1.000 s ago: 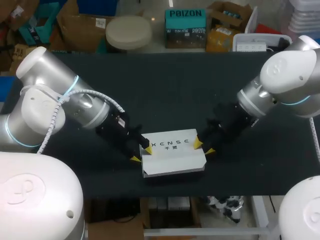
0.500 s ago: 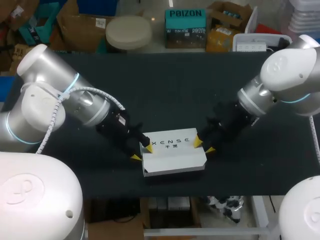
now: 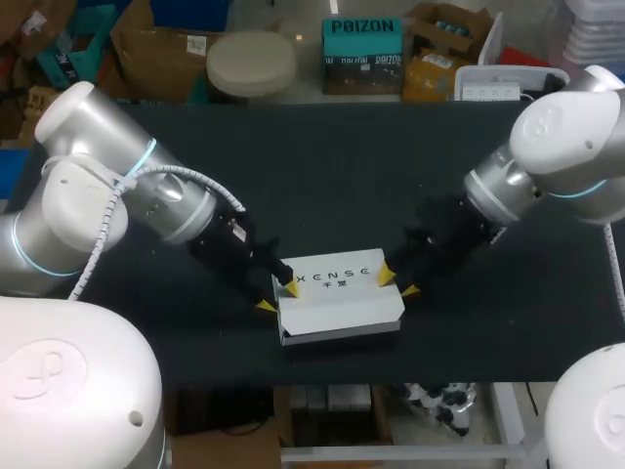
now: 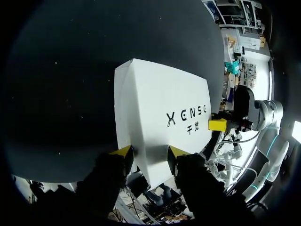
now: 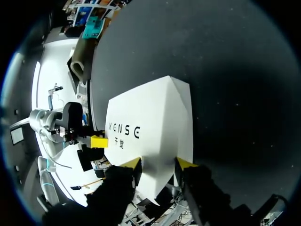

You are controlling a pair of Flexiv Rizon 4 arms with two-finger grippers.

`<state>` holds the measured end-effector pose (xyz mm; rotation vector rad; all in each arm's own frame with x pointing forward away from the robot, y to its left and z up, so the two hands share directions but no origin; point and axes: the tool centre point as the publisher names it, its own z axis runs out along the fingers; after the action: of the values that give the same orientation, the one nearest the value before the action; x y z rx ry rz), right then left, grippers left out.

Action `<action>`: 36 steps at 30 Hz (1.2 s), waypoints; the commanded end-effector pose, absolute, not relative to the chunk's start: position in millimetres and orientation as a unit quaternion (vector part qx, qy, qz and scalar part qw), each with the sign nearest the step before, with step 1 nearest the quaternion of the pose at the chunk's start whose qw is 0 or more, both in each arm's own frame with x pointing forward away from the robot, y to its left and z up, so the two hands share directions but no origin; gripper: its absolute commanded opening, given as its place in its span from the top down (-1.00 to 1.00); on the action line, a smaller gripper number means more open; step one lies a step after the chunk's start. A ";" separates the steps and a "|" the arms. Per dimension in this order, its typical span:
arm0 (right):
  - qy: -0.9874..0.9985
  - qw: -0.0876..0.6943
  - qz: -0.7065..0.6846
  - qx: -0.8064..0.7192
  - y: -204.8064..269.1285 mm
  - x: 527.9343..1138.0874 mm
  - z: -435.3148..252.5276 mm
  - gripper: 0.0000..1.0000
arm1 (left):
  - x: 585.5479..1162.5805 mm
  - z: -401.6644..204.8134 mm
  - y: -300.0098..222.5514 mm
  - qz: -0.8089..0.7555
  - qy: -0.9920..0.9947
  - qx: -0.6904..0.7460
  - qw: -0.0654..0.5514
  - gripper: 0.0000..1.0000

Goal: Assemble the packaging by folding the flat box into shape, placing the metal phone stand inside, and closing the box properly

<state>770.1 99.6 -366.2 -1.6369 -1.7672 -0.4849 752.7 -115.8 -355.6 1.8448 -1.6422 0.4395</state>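
Straddling both short ends of the white box (image 3: 340,303), we are holding left tool (image 3: 277,299) and right tool (image 3: 398,284) spread apart.

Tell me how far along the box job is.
Nearly done: the white box lies folded into shape on the table, lid down. The phone stand is out of sight, presumably inside. In hand: the left hand and right hand sit at its opposite ends. Left: the front seam looks slightly unseated, so the closing likely needs finishing.

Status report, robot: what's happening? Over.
Left gripper at box left end, right gripper at right end. Box folded, top down. Stand not in sight.
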 end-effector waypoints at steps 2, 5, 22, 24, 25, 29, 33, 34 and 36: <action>-0.677 0.342 -0.183 -0.626 102.6 771.9 -364.1 0.05 | 756.6 -352.8 -119.9 0.158 -0.620 0.701 0.315 0.04; -0.676 0.344 -0.181 -0.626 102.6 772.1 -363.8 0.05 | 756.6 -352.2 -120.0 0.156 -0.618 0.702 0.317 0.04; -0.669 0.359 -0.179 -0.626 100.4 775.1 -360.9 0.03 | 758.3 -348.1 -121.7 0.144 -0.610 0.708 0.325 0.05; -0.668 0.363 -0.179 -0.625 99.9 775.2 -360.4 0.02 | 758.8 -347.6 -122.0 0.142 -0.610 0.708 0.327 0.05; -0.667 0.363 -0.178 -0.626 99.5 775.3 -359.8 0.01 | 759.2 -347.2 -122.0 0.141 -0.609 0.708 0.329 0.04; -0.666 0.366 -0.178 -0.625 98.8 775.3 -358.0 0.01 | 760.2 -345.6 -122.2 0.138 -0.607 0.708 0.333 0.04; -0.664 0.372 -0.178 -0.623 98.8 775.5 -357.8 0.01 | 760.5 -344.5 -122.2 0.134 -0.604 0.710 0.336 0.05; -0.664 0.372 -0.177 -0.624 98.8 775.6 -357.7 0.01 | 760.6 -344.4 -122.1 0.133 -0.603 0.710 0.338 0.05; -0.664 0.374 -0.177 -0.623 99.1 775.9 -357.3 0.01 | 761.0 -344.3 -121.8 0.131 -0.601 0.712 0.339 0.06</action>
<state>773.1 97.0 -357.6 -1.6065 -1.7033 -0.4601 757.2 -118.2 -345.0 1.8544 -1.5617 0.3556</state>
